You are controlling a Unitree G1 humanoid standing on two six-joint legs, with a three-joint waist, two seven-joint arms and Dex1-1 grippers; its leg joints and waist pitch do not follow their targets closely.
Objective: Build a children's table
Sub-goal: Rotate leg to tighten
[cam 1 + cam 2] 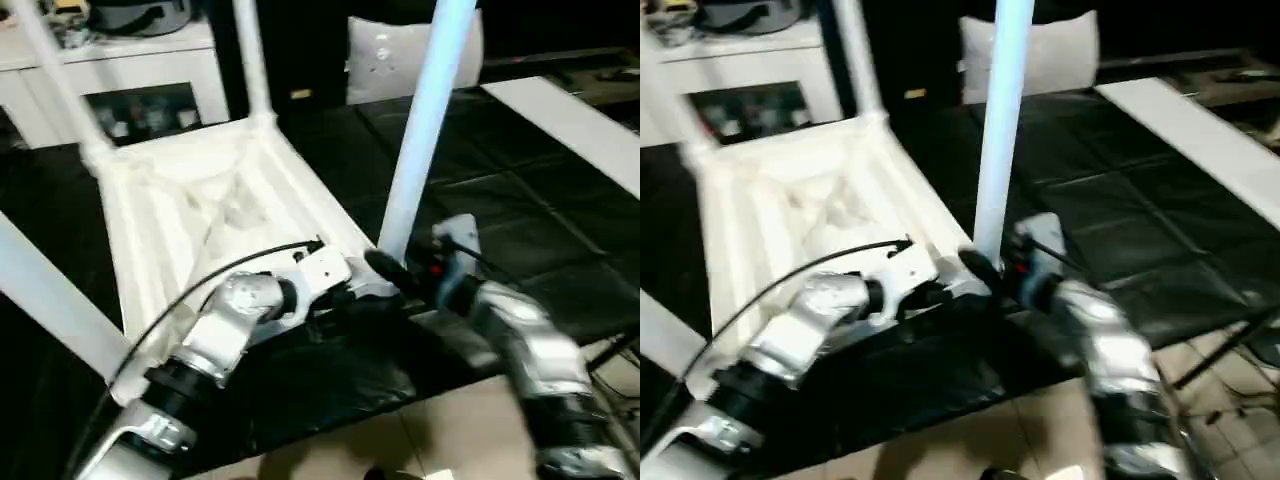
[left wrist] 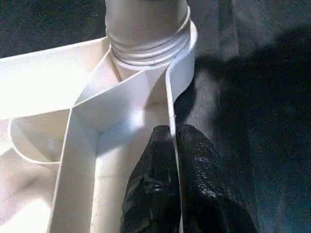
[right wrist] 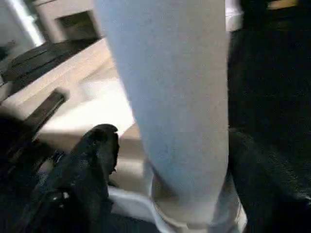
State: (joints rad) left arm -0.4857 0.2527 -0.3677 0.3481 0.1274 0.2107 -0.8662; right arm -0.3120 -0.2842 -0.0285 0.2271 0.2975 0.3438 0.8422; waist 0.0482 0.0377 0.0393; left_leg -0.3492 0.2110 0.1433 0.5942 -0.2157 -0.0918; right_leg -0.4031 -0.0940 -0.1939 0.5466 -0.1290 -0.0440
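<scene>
The children's table (image 1: 200,220) lies upside down on a black mat, its ribbed underside facing up. Its white legs stand upright in the corner sockets, the near right leg (image 1: 425,130) among them. That leg is screwed into its socket (image 2: 146,43). My left gripper (image 2: 174,133) is shut on the thin rim wall of the table top, just beside that socket. My right gripper (image 3: 180,145) is low around the same leg, open. One finger (image 3: 92,160) stands off the leg on one side, and the other finger is on the far side.
A white cabinet with glass doors (image 1: 150,90) stands at the back left, and a white cushion (image 1: 390,55) behind the table. A long white board (image 1: 570,120) lies at the right. The black mat (image 1: 520,230) ends at tiled floor (image 1: 450,430) in front.
</scene>
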